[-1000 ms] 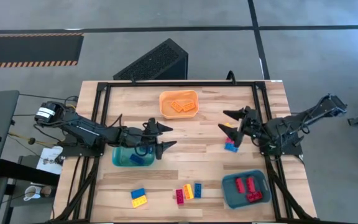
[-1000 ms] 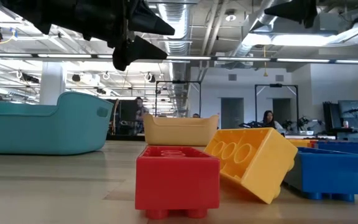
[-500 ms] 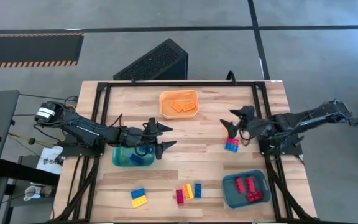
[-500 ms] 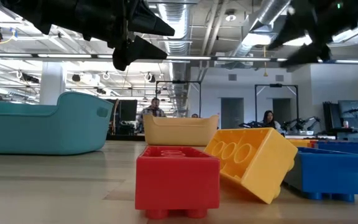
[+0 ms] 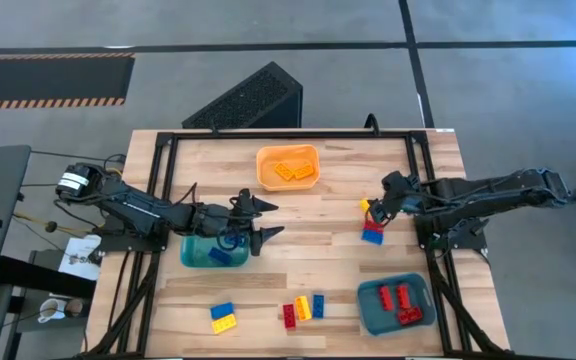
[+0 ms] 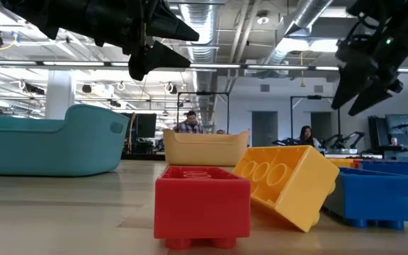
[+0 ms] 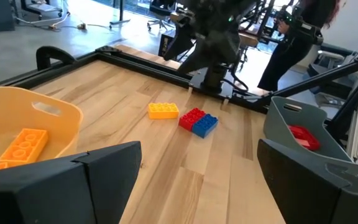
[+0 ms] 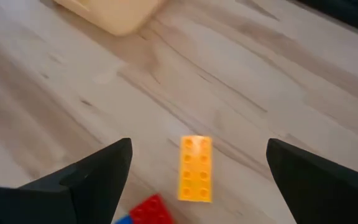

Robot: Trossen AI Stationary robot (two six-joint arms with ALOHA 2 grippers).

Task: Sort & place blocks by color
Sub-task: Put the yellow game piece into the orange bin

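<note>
My right gripper (image 8: 199, 149) is open and tilts down over a yellow block (image 8: 196, 168) lying flat on the table, with a red block (image 8: 151, 210) and a blue block (image 5: 372, 238) beside it. In the high view the right gripper (image 5: 376, 208) hovers at the table's right middle. My left gripper (image 5: 278, 220) is open and holds nothing. It hangs level beside the left teal bin (image 5: 196, 254), which holds a blue block (image 5: 220, 256). More red, yellow and blue blocks (image 5: 303, 308) lie near the front edge.
An orange bin (image 5: 288, 167) with yellow blocks stands at the far middle. A second teal bin (image 5: 368, 310) with red blocks (image 5: 400, 302) stands front right. A blue and a yellow block (image 5: 223, 318) lie front left. A black frame (image 5: 164, 190) borders the table.
My right gripper has come down and tipped its fingers from roughly level to slanting downward over the yellow block. It has stayed open. The blocks have not moved.
</note>
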